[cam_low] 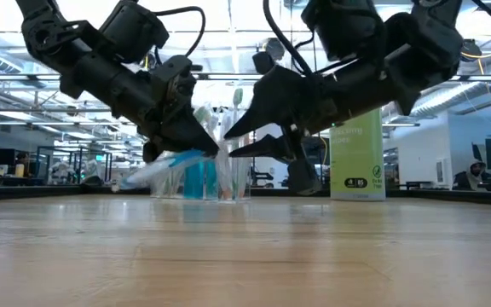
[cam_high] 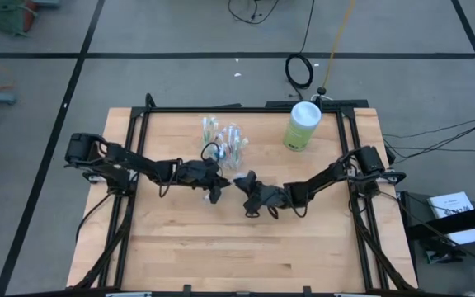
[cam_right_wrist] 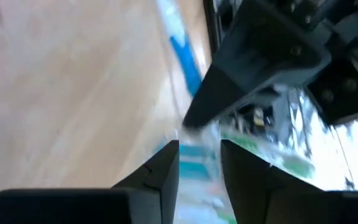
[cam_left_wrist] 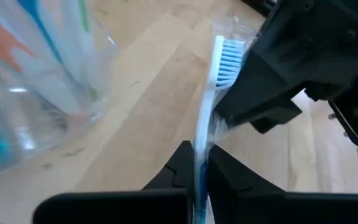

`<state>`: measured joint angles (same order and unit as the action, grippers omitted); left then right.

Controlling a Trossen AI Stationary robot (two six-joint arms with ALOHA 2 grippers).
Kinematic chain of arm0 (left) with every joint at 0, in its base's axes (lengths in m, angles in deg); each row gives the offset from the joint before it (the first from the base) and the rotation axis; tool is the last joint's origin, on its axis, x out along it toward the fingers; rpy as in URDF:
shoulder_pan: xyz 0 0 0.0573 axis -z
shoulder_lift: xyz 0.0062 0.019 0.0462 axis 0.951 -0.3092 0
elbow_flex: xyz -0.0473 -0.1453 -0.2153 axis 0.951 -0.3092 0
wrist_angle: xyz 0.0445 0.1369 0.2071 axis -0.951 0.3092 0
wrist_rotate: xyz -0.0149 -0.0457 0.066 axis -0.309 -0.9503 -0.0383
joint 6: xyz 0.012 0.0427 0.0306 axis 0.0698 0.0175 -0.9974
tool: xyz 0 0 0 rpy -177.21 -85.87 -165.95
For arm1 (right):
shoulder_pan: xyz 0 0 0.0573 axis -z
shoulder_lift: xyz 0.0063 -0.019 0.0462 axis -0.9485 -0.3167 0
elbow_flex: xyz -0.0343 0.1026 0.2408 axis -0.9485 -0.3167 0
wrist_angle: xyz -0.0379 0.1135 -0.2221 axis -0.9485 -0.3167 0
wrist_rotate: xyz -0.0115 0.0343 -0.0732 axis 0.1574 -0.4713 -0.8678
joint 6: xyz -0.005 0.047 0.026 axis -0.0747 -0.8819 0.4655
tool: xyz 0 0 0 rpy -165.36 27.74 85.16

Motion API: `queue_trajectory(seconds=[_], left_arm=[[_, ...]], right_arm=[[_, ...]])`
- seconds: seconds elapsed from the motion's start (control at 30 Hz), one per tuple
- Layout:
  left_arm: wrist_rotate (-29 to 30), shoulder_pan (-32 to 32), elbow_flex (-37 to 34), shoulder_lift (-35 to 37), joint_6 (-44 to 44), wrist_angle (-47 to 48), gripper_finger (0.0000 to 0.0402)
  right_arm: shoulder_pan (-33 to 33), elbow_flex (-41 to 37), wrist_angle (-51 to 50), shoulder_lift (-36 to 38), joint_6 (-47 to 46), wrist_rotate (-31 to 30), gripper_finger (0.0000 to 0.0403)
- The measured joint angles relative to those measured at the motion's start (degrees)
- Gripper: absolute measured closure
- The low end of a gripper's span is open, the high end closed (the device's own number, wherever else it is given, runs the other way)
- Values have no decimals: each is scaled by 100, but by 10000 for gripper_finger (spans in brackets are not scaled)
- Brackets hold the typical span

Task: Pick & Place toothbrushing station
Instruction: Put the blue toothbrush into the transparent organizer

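Landmark: the clear plastic container (cam_high: 225, 139), standing on the wooden table (cam_high: 246, 256) toward the far edge, a little left of the middle.

Edges and room: the container is being kept well inside the dark frame rail (cam_high: 221, 109) that runs along the far edge. A green canister (cam_high: 302, 126) is standing to the container's right, near the far right corner. The broad run of table on the near side of the container is being left bare; both arms are being crowded together just on that near side.

Left gripper (cam_high: 213, 188): being held just near-side of the container, raised off the table in the low view. Its fingers (cam_left_wrist: 182, 168) are being pressed together on the handle of a blue toothbrush (cam_left_wrist: 213, 93), pinching it through a thin clear wrapper.

Toothbrush axis: in the left wrist view the long axis is being carried straight out from between the fingers, bristle head leading and pointing toward the right gripper. In the low view (cam_low: 164, 166) it is being held slanted, one end dipping toward the table on the side away from the right arm.

Right gripper (cam_high: 244, 183): being held just beside the left gripper, to the container's near right. Its fingers (cam_low: 262, 102) are being kept spread, with nothing gripped between them.

Container contents: more pastel toothbrushes (cam_high: 213, 128) and teal tubes (cam_low: 196, 179) are being kept upright inside.
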<state>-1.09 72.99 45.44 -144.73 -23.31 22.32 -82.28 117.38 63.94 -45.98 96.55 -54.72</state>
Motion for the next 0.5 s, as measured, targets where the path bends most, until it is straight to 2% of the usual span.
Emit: queue_trajectory(seconds=[0.1,0.23,0.4,0.5], left_arm=[[-15,-101,0,323,-209,323,391],[-59,-216,-4,835,-472,690,381],[28,-324,-10,1524,-805,1329,392],[49,-427,-13,2057,-1035,1382,389]], right_arm=[[-194,-2,6,0,94,-654,289],[-399,-12,-26,0,147,-1115,288],[-573,-13,16,0,-404,-1687,288],[-644,-13,0,0,-1005,-1723,289]])
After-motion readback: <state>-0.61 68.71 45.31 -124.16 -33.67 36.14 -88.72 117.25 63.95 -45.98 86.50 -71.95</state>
